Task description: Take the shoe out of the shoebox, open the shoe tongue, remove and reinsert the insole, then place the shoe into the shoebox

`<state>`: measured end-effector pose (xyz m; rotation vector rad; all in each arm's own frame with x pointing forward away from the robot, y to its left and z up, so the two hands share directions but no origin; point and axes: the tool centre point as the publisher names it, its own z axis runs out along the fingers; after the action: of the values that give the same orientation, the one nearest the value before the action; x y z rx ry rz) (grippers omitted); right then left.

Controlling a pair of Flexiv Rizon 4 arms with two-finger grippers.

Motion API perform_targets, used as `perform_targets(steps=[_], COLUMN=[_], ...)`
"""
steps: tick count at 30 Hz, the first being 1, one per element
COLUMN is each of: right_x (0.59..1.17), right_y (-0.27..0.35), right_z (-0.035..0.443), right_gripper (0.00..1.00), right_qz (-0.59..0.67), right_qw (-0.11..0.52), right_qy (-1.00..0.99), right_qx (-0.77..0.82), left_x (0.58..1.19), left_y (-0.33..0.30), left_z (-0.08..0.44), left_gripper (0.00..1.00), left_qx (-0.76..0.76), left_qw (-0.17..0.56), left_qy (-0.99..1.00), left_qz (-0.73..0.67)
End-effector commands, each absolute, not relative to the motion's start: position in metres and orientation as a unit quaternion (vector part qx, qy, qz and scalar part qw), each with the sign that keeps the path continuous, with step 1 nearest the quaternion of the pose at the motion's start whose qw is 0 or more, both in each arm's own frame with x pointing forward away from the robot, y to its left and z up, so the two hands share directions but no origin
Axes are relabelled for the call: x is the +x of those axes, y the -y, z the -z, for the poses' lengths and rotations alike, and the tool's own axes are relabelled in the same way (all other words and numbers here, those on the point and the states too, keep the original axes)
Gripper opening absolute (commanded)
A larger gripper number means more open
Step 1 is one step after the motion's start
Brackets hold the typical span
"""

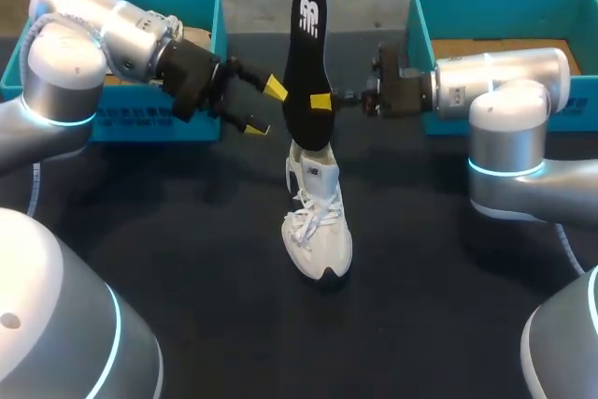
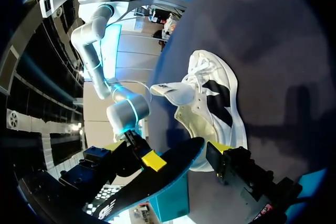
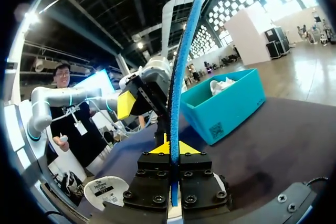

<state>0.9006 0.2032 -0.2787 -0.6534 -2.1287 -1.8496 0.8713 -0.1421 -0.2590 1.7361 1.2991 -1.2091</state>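
Observation:
A white shoe [image 1: 319,221] stands on the black table, toe toward me; the left wrist view looks into its open collar [image 2: 207,103]. The black insole [image 1: 306,63] is upright above the shoe, its lower end at the collar. My right gripper [image 1: 322,102] is shut on the insole's edge and pinches the blue-soled insole [image 3: 181,66] between its yellow tips [image 3: 171,150]. My left gripper [image 1: 264,107] is open just left of the insole. From its own wrist the insole [image 2: 152,179] crosses between its spread fingers [image 2: 167,150].
One teal box [image 1: 140,53] sits at the back left behind my left arm. A second teal box [image 1: 505,16] is at the back right, also seen past the insole [image 3: 226,103]. Bare black table surrounds the shoe.

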Motion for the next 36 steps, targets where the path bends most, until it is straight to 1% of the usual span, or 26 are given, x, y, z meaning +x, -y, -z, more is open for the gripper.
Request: perform_targets(steps=[1, 22, 30, 36], right_x=[0.903, 0.897, 0.898, 0.897], right_y=[-0.208, -0.206, -0.207, -0.207], right_z=[0.282, 0.295, 0.301, 0.309], right_gripper=[0.0, 0.0, 0.0, 0.0], right_qz=[0.635, 0.622, 0.616, 0.614], right_qw=[0.123, 0.122, 0.129, 0.137], right_qy=[0.729, 0.742, 0.744, 0.744], right_qx=[-0.224, -0.221, -0.222, -0.224], left_x=[0.87, 0.87, 0.871, 0.876], left_y=[0.144, 0.148, 0.153, 0.154], left_z=[0.259, 0.262, 0.258, 0.26], left_gripper=[1.0, 1.0, 1.0, 1.0], left_qx=[0.664, 0.666, 0.67, 0.677], left_qw=[0.322, 0.323, 0.327, 0.315], left_qy=[-0.494, -0.488, -0.483, -0.485], left_qz=[0.459, 0.463, 0.459, 0.455])
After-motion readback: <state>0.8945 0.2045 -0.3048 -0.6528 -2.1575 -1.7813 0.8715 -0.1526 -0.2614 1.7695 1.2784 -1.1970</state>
